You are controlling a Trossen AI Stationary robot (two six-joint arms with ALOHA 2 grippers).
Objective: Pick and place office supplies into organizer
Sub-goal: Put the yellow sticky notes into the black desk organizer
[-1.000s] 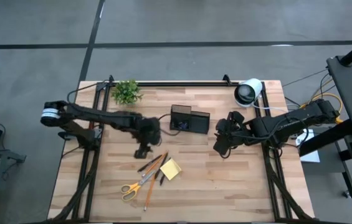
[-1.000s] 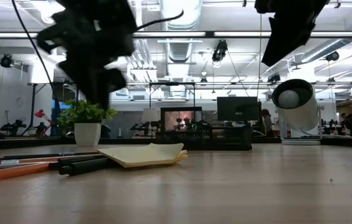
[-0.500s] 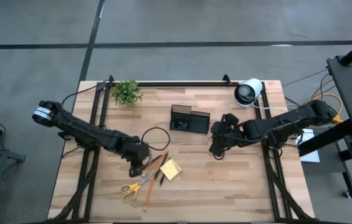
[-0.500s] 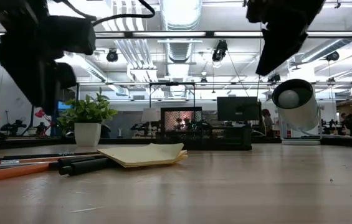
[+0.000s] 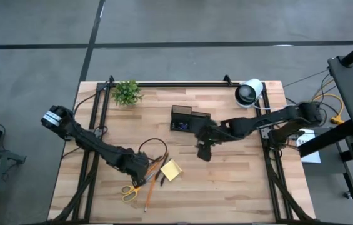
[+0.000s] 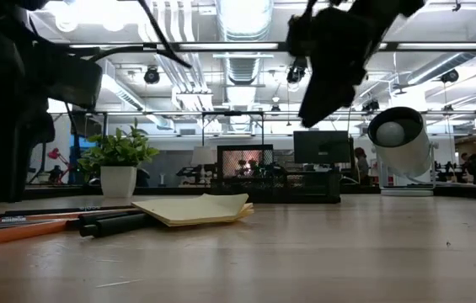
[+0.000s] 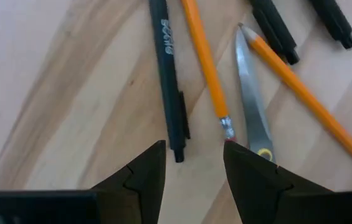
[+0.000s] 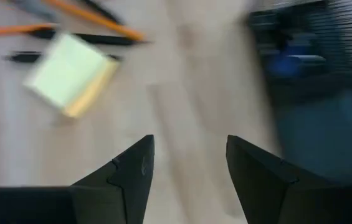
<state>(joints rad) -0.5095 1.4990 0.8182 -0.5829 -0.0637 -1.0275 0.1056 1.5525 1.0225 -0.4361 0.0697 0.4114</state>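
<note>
The yellow sticky pad (image 5: 171, 169) lies flat on the table beside the orange pencils (image 5: 150, 182), dark pens (image 5: 157, 166) and yellow-handled scissors (image 5: 135, 188). The black mesh organizer (image 5: 190, 120) stands farther back. My left gripper (image 7: 193, 158) is open, low over the supplies. Its fingers stand either side of a gap between a dark pen (image 7: 169, 68) and an orange pencil (image 7: 204, 57), next to the scissors' blade (image 7: 250, 102). My right gripper (image 8: 190, 155) is open and hovers between the organizer (image 8: 325, 62) and the pad (image 8: 70, 74).
A small green plant (image 5: 127, 92) stands at the far left of the table, and a white-and-black lamp (image 5: 249, 92) at the far right corner. Bare wood lies near and to the right of the pad. The black frame rail runs along the far edge.
My left gripper has swung from near the organizer toward the near edge and come down over the pens and pencils. My right gripper has moved toward the table's left, from right of the organizer to a spot just in front of it, nearer the sticky pad.
</note>
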